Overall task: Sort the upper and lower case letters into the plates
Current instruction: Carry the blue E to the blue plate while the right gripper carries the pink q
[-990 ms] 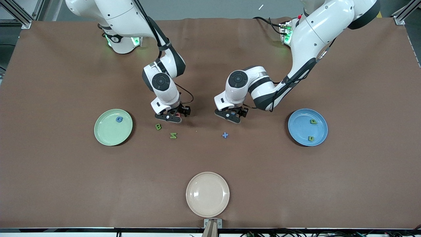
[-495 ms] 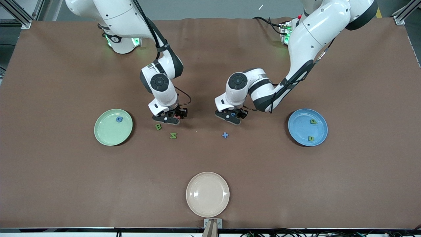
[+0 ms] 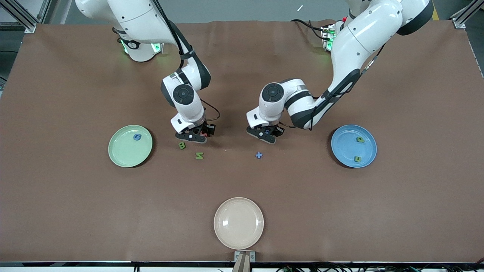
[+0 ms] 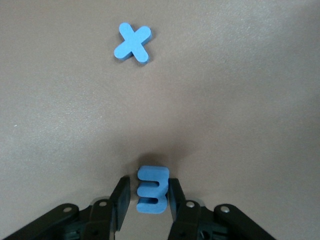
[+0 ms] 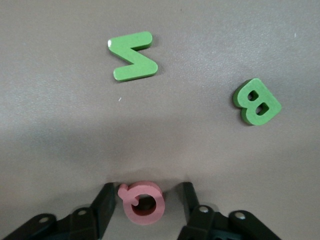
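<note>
The left gripper has lowered since earlier. Left gripper (image 4: pixel 147 200) is closing around the blue letter (image 4: pixel 151 190); right gripper (image 5: pixel 145 202), fingers apart, brackets the pink letter (image 5: pixel 143 201). Close squarely before lifting.

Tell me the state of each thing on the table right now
Left claw: closing around the blue piece.
Right claw: open around the pink letter.
Green plate: one blue letter.
Blue plate: two green letters.
Cream plate: empty.
</note>
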